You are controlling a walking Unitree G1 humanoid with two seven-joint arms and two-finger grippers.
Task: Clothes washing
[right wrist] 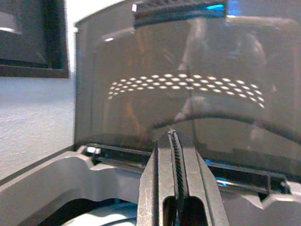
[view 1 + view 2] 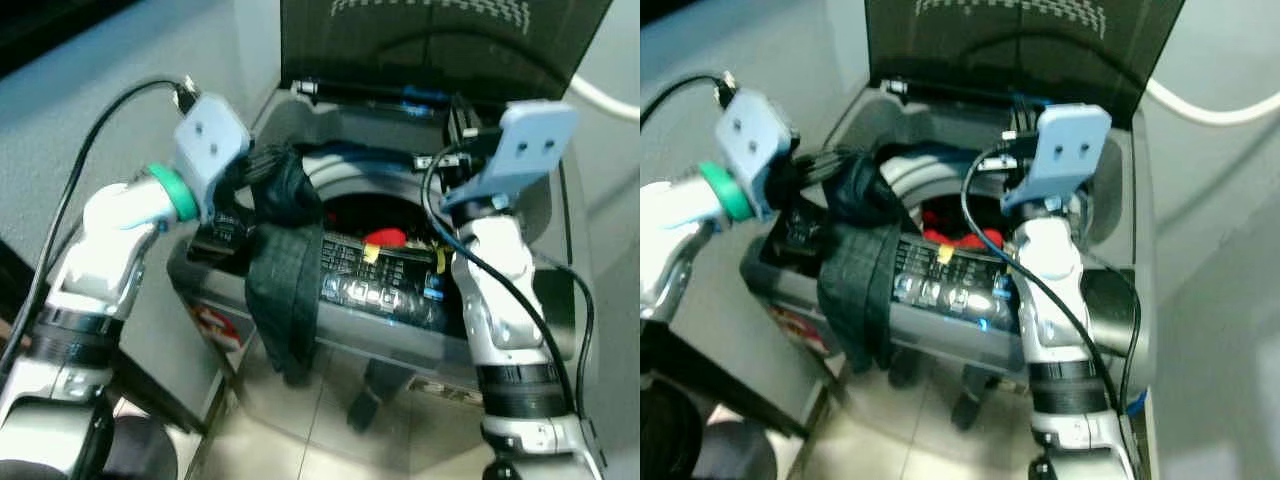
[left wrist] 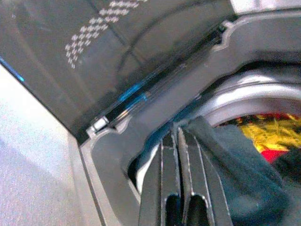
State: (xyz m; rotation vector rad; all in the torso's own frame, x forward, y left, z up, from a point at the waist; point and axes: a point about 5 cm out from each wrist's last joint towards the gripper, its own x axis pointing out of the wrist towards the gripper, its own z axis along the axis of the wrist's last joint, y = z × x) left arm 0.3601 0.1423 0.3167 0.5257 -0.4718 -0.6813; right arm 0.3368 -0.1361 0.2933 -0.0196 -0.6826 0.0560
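Left gripper (image 2: 262, 180), jaws clamped on a dark garment (image 2: 285, 290) draped over the washer's rim (image 2: 385, 340), risks dropping it outside; right gripper (image 1: 175, 162) closed empty.

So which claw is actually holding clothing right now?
The left claw: its fingers are shut on the dark garment draped over the washer's front edge. The right claw is shut on nothing, facing the lid.
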